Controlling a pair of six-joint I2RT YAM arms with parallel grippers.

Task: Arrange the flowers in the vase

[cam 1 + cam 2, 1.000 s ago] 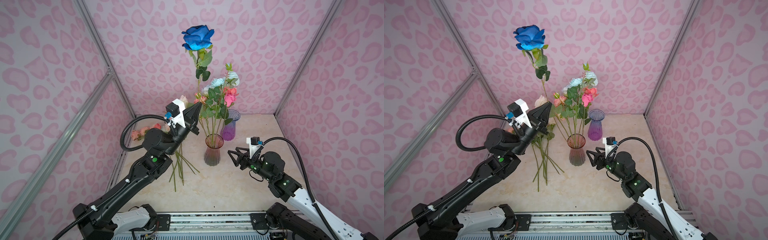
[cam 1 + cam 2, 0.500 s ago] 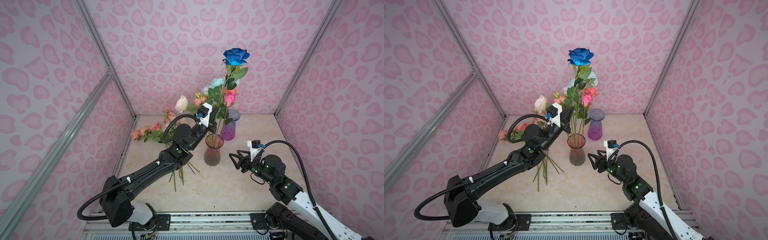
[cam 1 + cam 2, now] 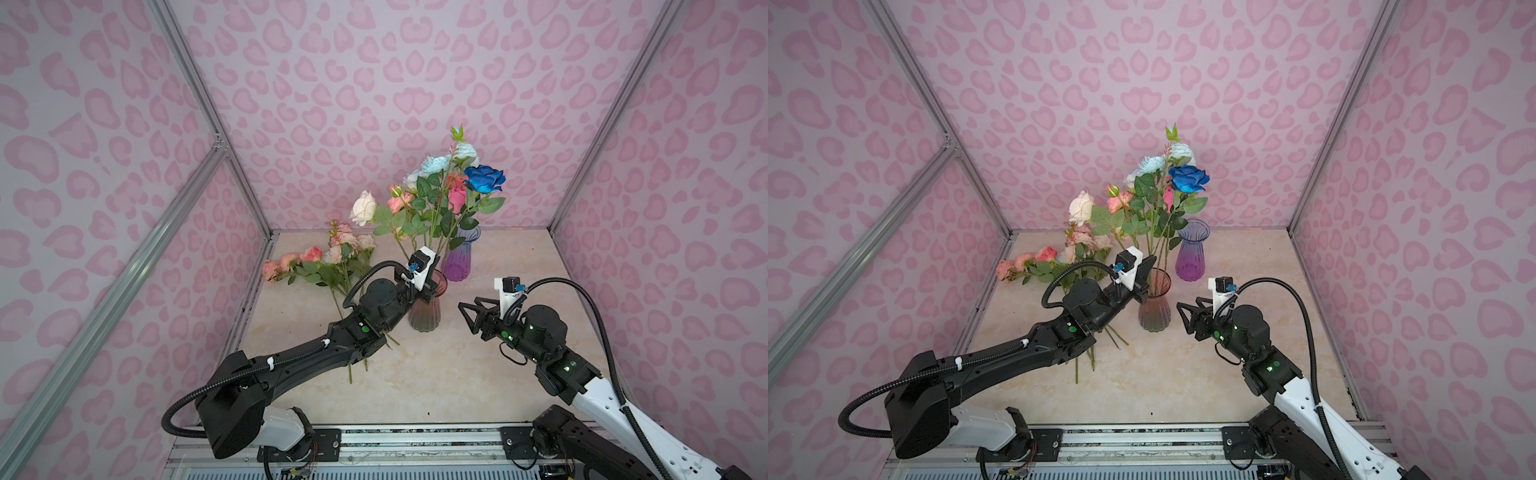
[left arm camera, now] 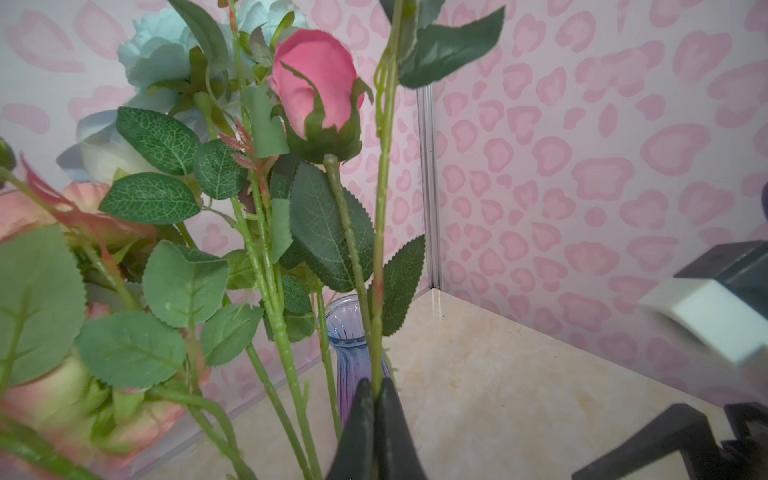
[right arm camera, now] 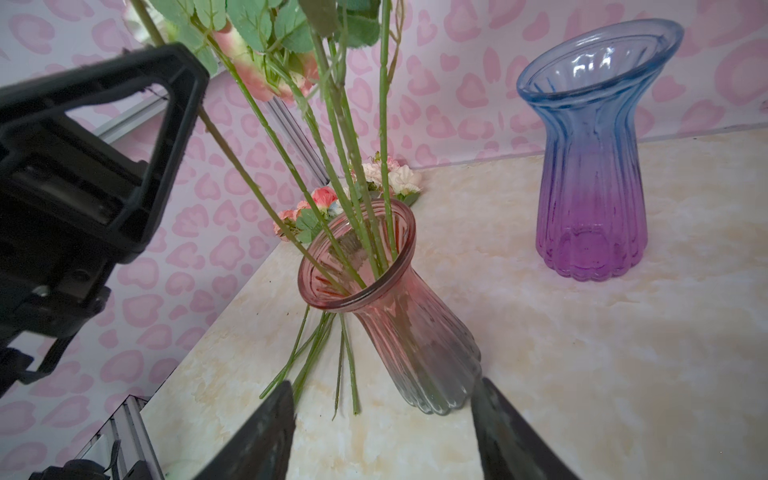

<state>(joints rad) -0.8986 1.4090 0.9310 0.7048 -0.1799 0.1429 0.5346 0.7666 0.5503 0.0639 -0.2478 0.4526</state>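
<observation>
Left arm extended over pink vase.
Left gripper is clamped on single blue rose stem above rim; right gripper is held beside it, jaws apart. Second vase is set behind.

I counted two vases, one pink vase, one purple vase, one deep blue rose, one cream rose, one pink rosebud, at least two pale blue blooms, one loose bunch on the table, its heads too tangled for me to count
</observation>
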